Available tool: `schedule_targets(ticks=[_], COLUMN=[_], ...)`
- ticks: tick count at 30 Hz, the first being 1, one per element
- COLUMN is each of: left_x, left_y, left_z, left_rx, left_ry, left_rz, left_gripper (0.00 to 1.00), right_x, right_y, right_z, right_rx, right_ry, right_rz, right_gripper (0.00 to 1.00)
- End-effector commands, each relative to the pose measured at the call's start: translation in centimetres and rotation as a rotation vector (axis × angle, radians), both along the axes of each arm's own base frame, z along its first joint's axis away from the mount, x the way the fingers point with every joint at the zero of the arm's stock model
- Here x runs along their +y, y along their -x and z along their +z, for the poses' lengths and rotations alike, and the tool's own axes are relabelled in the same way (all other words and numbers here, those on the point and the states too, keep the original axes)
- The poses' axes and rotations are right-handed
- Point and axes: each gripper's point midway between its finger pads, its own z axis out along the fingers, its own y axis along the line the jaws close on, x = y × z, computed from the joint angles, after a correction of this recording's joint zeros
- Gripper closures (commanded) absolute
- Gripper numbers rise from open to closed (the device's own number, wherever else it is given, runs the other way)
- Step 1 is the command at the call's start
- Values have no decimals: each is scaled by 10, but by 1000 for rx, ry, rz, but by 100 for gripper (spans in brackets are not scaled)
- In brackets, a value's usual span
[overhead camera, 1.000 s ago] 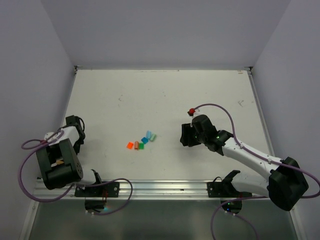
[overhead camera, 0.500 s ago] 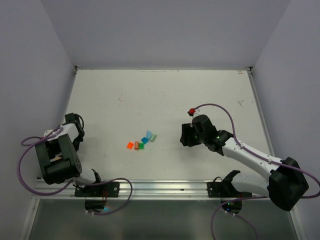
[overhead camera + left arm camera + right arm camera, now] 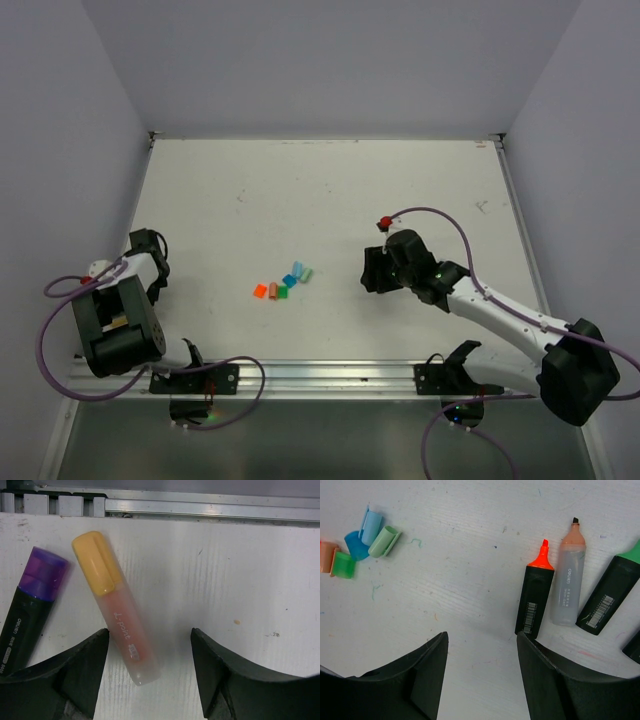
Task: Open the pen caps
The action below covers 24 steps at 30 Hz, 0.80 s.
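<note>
Several loose pen caps lie in a cluster mid-table (image 3: 285, 282). In the right wrist view they are light blue (image 3: 370, 525), blue (image 3: 354, 544), mint (image 3: 385, 541), orange (image 3: 326, 556) and green (image 3: 342, 564). My right gripper (image 3: 481, 640) is open and empty over bare table, to the right of them (image 3: 372, 270). My left gripper (image 3: 149, 636) is open low over the table at the near left (image 3: 152, 268). The tail of a pink highlighter (image 3: 125, 635) with a yellow-orange cap (image 3: 95, 562) on it lies between the jaws, untouched.
A black marker (image 3: 22, 630) with a purple cap (image 3: 42, 572) lies left of the highlighter, near the metal rail (image 3: 200, 507). Uncapped markers lie right of my right gripper: black with orange tip (image 3: 534, 602), pale grey (image 3: 568, 580), black with green end (image 3: 609, 600).
My left wrist swung slightly toward the table's left edge and came back to nearly where it was. My right arm has barely moved. The caps have not moved.
</note>
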Motion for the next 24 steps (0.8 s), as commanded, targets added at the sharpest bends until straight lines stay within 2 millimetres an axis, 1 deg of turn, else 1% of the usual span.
schedule_targets(ticks=[1, 10, 11, 12, 14, 15, 16, 17, 22, 24], left_x=[-31, -29, -29, -30, -30, -30, -31, -30, -30, -32], left_y=[29, 30, 30, 31, 31, 31, 32, 32, 32, 27], left_z=[-25, -25, -26, -26, -27, -27, -27, -27, -26, -25], left_rx=[114, 125, 129, 133, 141, 144, 151, 148, 137, 117], left_ry=[164, 156, 158, 160, 162, 164, 167, 165, 162, 161], left_rz=[-59, -62, -60, -60, -60, -58, -58, -58, -65, -86], left_gripper=[31, 33, 36, 45, 55, 63, 66, 69, 74, 76], right_x=[4, 6, 5, 5, 3, 2, 1, 1, 4, 5], right_y=[-6, -6, -6, -6, -6, -7, -8, -8, -9, -8], right_z=[23, 28, 29, 29, 32, 33, 36, 36, 40, 40], right_rx=[-49, -57, -60, -62, -75, -82, -91, -93, -95, -93], right_ry=[-42, -57, -58, -55, -59, -54, -58, -60, -78, -82], right_rz=[-5, -3, -4, -7, -11, -15, -19, -19, -16, -15], right_gripper=[39, 39, 39, 39, 39, 39, 39, 39, 39, 39])
